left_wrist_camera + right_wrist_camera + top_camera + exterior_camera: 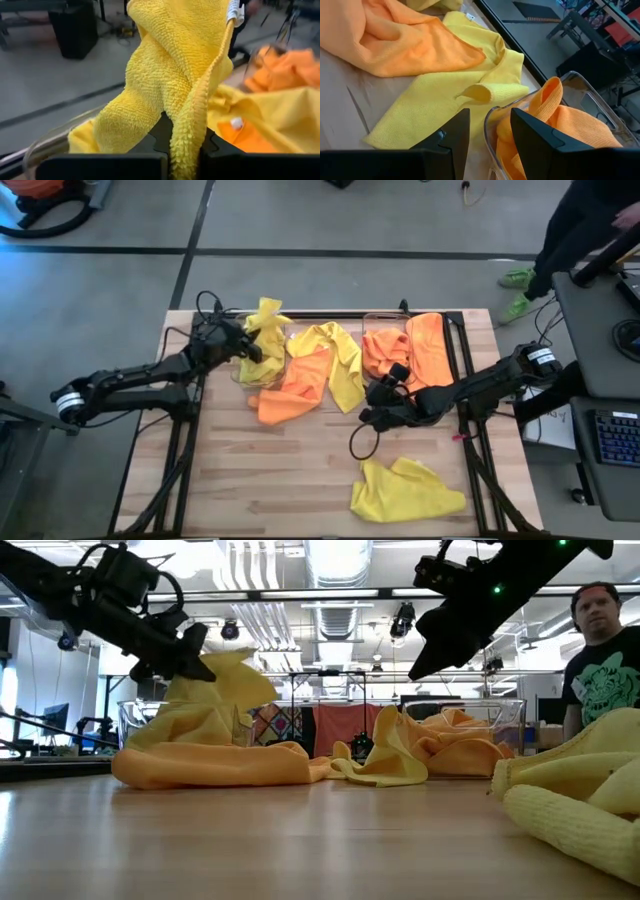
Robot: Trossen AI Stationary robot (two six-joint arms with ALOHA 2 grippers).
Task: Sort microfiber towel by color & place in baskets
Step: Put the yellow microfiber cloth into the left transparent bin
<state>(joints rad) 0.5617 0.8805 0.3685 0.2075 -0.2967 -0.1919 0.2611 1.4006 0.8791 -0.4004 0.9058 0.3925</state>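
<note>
My left gripper [250, 346] is shut on a yellow towel [266, 315] above the left clear basket [243, 376]. A second yellow towel [340, 365] lies on the table between the two baskets, beside an orange towel [292, 390] lying flat. The right clear basket [452, 350] holds orange towels [412, 345]. My right gripper [383, 398] hovers open above that basket's near-left corner [488, 119], raised off the table in the low view [440, 640]. A third yellow towel [405, 490] lies crumpled near the table's near edge. My left gripper pinches a bunched fold of the yellow towel [186, 145] between its two fingers, coming slanting from the table's left and above. Several layers sit in the hold. The towel [235, 675] stands up past the fingers, and its lower part hangs down into the left basket [170, 720].
A black cable loops from the right gripper above the table. A person [603, 650] stands beyond the table's right far side, beside a desk with a keyboard [612, 435]. Bare wood [270, 480] shows across the near left of the table.
</note>
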